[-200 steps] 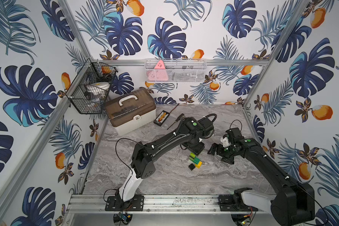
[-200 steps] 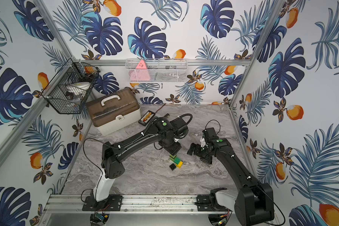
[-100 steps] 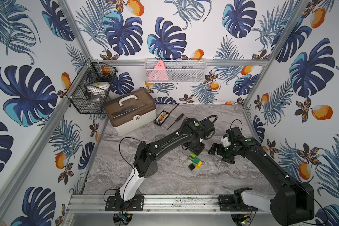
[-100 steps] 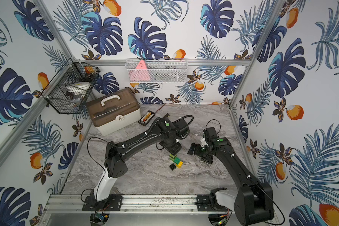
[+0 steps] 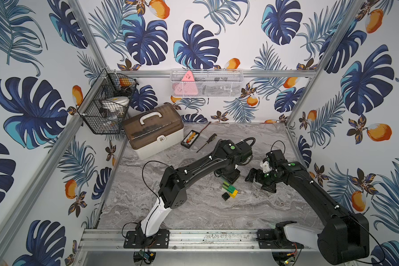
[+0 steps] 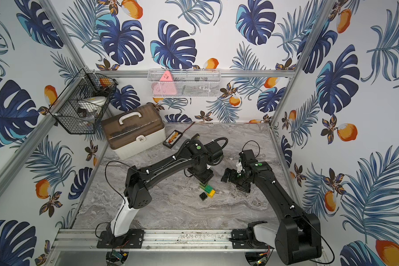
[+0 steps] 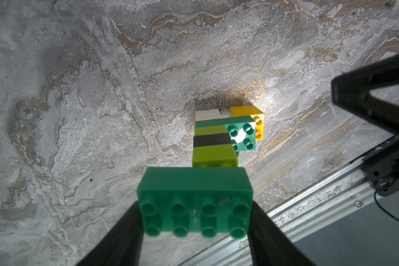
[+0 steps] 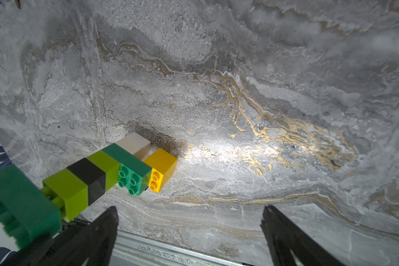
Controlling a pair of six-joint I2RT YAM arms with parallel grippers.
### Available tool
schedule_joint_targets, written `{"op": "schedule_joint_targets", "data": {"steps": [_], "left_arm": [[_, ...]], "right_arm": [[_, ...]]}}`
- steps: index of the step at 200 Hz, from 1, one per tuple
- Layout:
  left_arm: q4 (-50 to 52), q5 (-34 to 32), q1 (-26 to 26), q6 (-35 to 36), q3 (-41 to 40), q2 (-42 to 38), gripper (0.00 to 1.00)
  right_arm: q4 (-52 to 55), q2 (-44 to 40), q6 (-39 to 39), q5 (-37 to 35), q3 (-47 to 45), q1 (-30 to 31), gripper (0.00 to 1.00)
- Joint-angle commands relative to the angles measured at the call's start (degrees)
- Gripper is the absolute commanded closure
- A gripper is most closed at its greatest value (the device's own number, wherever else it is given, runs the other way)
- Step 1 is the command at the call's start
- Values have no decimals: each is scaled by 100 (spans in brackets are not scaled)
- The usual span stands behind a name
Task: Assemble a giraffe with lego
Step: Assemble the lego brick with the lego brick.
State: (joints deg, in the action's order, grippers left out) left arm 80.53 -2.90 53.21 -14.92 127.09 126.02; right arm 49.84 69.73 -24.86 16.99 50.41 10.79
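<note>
The giraffe (image 8: 95,177) stands as a stepped stack at mid-table: white (image 8: 135,144) and yellow (image 8: 161,165) at the foot, then dark green, lime, black and lime. My left gripper (image 7: 195,207) is shut on the top dark-green long brick (image 7: 194,195). Lime studs show in a narrow gap under that brick in the right wrist view. In both top views the left wrist hides the stack's top (image 5: 226,185) (image 6: 205,187). A loose black lego brick (image 5: 225,196) (image 6: 203,196) lies beside the foot. My right gripper (image 5: 259,182) (image 8: 189,210) hangs open and empty to the right of the stack.
At the back left stand a brown-lidded toolbox (image 5: 153,130), a small abacus (image 5: 189,139) and a screwdriver (image 5: 206,142). A wire basket (image 5: 106,108) hangs on the left wall. A metal rail (image 5: 205,238) runs along the front edge.
The left arm's elbow has drifted slightly to the right while its gripper stays over the stack. The right arm has not moved.
</note>
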Motion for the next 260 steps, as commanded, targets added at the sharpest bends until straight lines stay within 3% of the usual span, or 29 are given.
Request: {"op": "schedule_joint_targets", "data": {"steps": [1, 139, 260], "left_arm": [[94, 45, -8, -20, 31, 13, 54], [469, -346, -12, -306, 42, 213, 54], [645, -262, -1, -574, 47, 485, 54]], "right_arm": [[19, 0, -5, -38, 24, -6, 0], [-61, -57, 26, 47, -86, -88, 0], [-25, -12, 340, -167, 274, -61, 0]]}}
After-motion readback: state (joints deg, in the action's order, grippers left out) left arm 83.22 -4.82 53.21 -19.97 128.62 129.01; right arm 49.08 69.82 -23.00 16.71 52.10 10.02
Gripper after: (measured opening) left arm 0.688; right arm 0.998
